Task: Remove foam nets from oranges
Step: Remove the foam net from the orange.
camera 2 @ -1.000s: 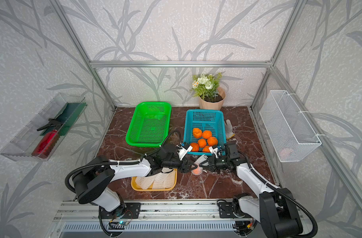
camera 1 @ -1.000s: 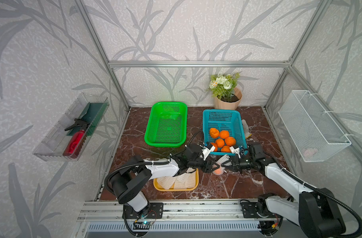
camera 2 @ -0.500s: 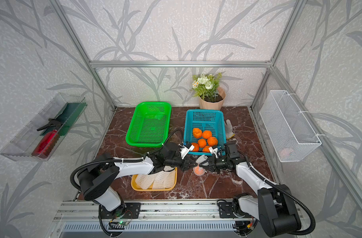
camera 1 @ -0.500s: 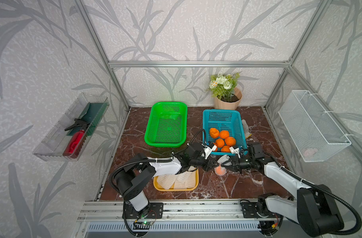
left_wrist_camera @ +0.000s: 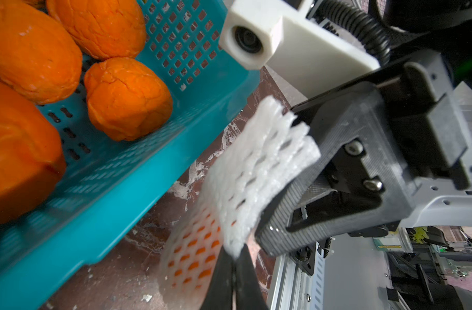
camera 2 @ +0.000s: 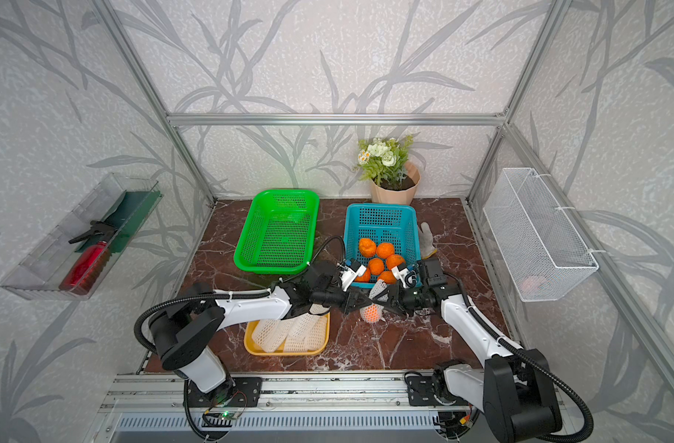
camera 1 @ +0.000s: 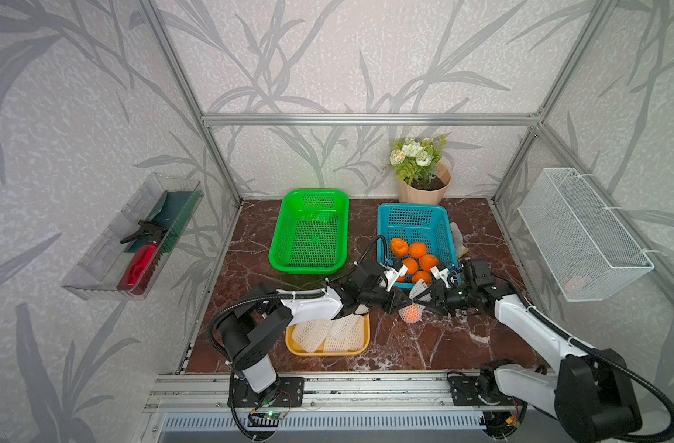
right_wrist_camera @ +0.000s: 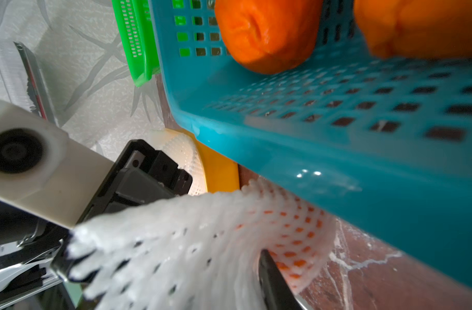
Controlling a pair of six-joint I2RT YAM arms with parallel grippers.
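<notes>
Left gripper (camera 1: 402, 302) was clamped tight on one edge of the foam net (camera 1: 418, 288). In the left wrist view its thin black fingertips (left_wrist_camera: 221, 276) pinched the mesh. Right gripper (camera 1: 423, 302) faced it from the right, jaws part-way apart. The net's free end lay between them against a ribbed finger, with no firm pinch visible. Netted orange (camera 1: 412, 315) sat in the lower end of that net, just near of the blue basket (camera 1: 408, 209) and between both grippers. Could not tell if it touched the marble table (camera 1: 423, 345). Six bare oranges (camera 1: 418, 250) lay in the blue basket's near half. Loose nets (camera 1: 312, 336) were piled in the yellow tray (camera 1: 327, 352) at near left, partly under the left arm. Green basket (camera 1: 312, 191) stood left of the blue one.
</notes>
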